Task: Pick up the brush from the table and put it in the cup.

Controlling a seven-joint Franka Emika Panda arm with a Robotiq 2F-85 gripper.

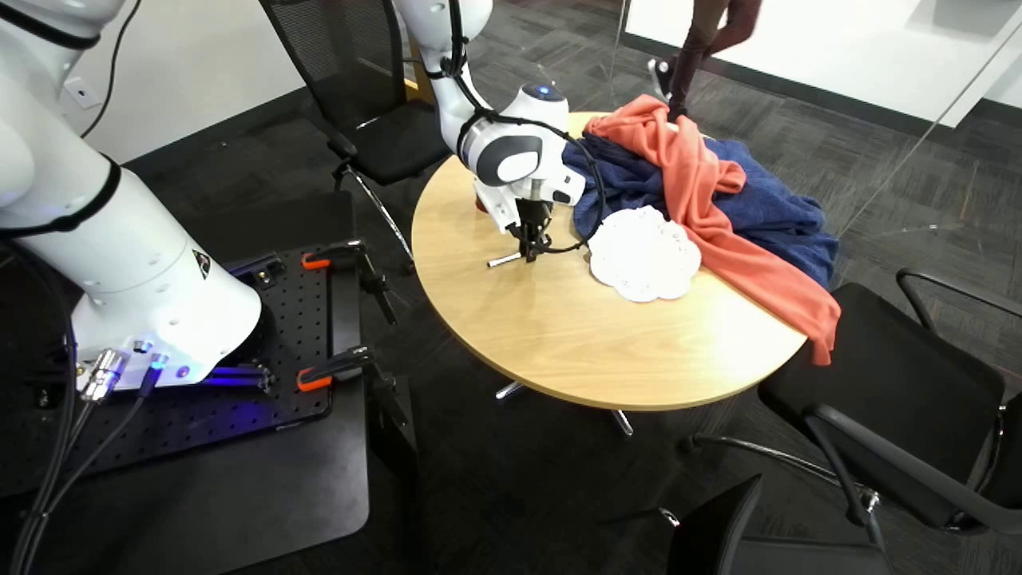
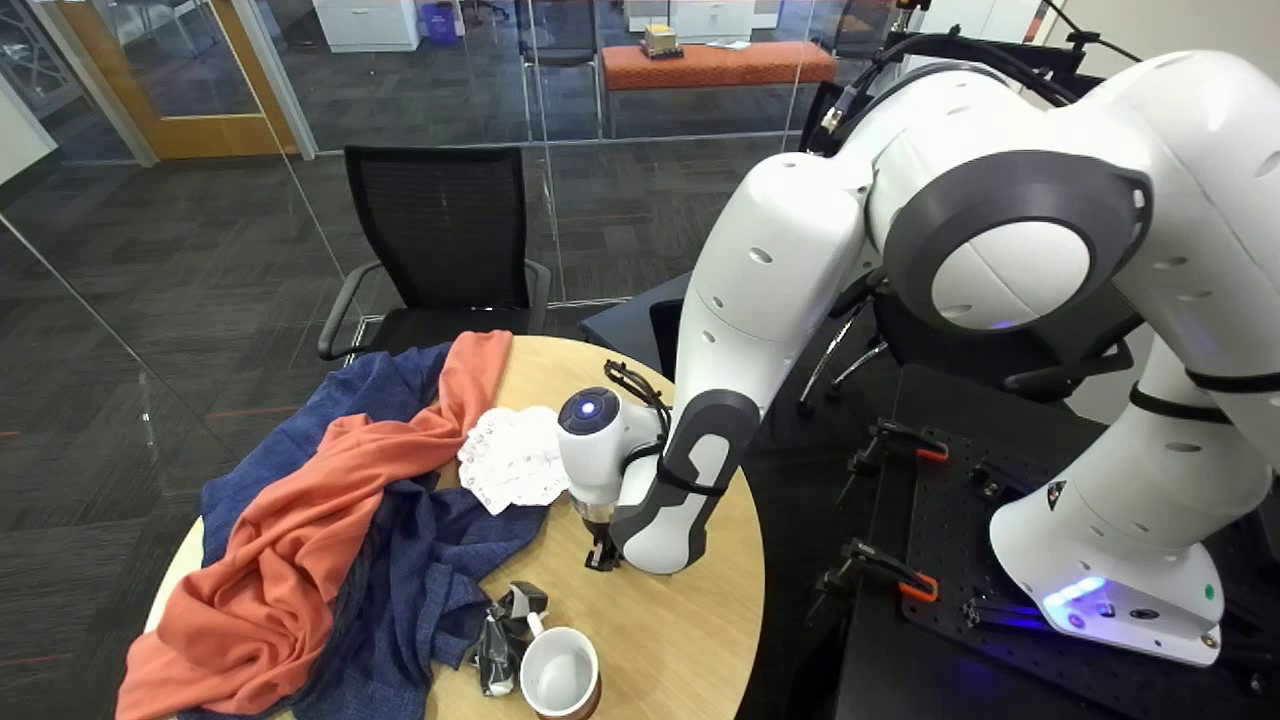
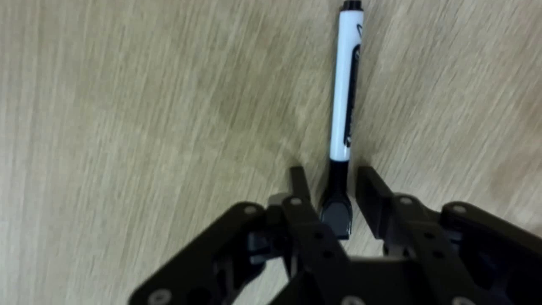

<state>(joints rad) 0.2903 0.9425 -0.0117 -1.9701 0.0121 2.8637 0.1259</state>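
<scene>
The brush (image 3: pixel 342 84) lies flat on the light wood table (image 1: pixel 575 351). It is pen-like, with a white body and a black flared end. Its white part (image 1: pixel 503 260) also shows in an exterior view. My gripper (image 3: pixel 330 171) is open, pointing down, with one finger on each side of the black part and a gap on both sides. The gripper also shows low over the table in both exterior views (image 1: pixel 531 243) (image 2: pixel 601 556). The dark-red cup (image 2: pixel 556 655), white inside, stands upright at the table's near edge. In an exterior view only a dark-red sliver (image 1: pixel 480 205) shows behind the arm.
A crumpled black and grey object (image 2: pixel 500 645) lies beside the cup's handle. A white doily (image 1: pixel 645 254) lies near the gripper. An orange cloth (image 1: pixel 691 176) and a blue cloth (image 1: pixel 770 208) cover one side of the table. Chairs (image 1: pixel 886 375) stand around it.
</scene>
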